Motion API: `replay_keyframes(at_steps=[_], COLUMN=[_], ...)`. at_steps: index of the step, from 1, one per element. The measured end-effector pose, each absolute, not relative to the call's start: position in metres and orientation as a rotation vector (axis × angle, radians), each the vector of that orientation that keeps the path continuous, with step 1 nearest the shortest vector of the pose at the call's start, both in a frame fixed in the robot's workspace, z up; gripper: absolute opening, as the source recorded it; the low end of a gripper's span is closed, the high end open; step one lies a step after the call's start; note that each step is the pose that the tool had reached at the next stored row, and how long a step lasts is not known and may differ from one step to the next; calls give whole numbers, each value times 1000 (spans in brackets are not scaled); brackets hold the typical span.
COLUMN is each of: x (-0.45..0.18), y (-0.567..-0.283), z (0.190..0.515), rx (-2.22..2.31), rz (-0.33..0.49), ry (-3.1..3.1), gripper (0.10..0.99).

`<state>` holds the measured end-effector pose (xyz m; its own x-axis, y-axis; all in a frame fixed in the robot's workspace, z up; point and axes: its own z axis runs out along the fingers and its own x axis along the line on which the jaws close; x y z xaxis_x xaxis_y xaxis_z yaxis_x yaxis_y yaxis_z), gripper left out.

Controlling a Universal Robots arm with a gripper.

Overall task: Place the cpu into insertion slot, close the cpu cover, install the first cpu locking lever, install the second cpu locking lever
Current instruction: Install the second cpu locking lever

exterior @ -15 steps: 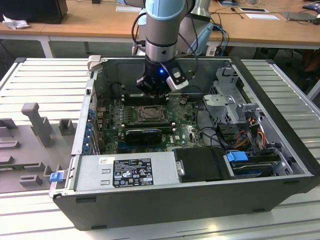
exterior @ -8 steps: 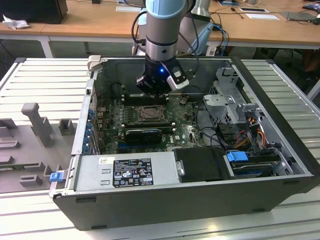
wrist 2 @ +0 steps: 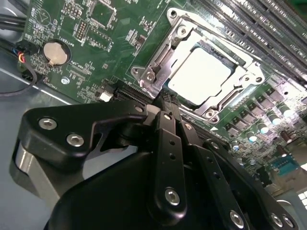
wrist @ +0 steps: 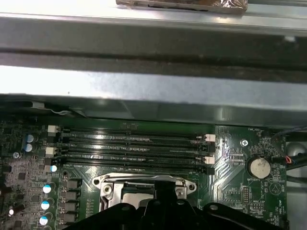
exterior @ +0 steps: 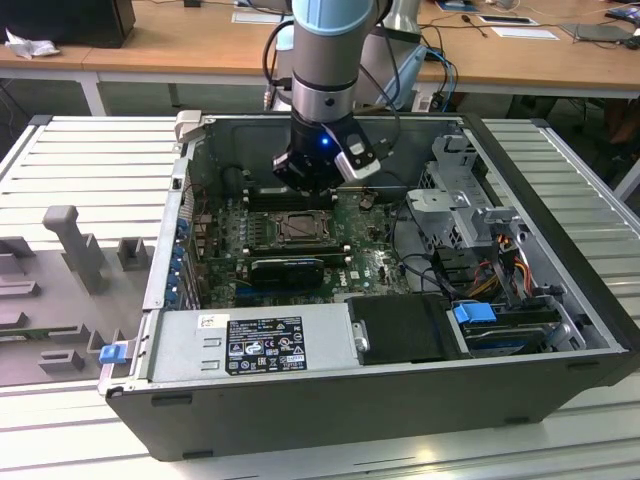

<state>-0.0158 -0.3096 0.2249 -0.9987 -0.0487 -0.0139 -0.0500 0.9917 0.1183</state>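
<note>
Jaws: our gripper (wrist 2: pixel 165 103) looks clenched, holding nothing, tips at the insertion slot's (wrist 2: pixel 158 76) far edge.
Cpu: the cpu (wrist 2: pixel 199 74) sits in that slot, the cpu cover (wrist 2: pixel 240 62) framing it.
Care: we press straight, avoiding the memory slots (wrist: pixel 129 143) beyond.

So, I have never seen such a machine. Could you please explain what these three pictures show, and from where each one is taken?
The exterior view looks from outside at a robot arm reaching down into an open grey computer case that lies on a slatted metal table. The other two pictures come from cameras riding near the arm's wrist. At the arm's end is a black pincer, its tips close together just beside the insertion slot on the green circuit board. In the second wrist view, the cpu already sits in the slot, with the cpu cover closed around it. The first wrist view shows the long black memory slots and a round coin battery. The pincer holds nothing.
</note>
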Motion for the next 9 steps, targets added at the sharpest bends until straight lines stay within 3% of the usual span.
replay_keyframes(at_steps=[9], x=[-16], y=[-320], z=[232], rx=[-77], rz=[187], ry=[3124], gripper=[106])
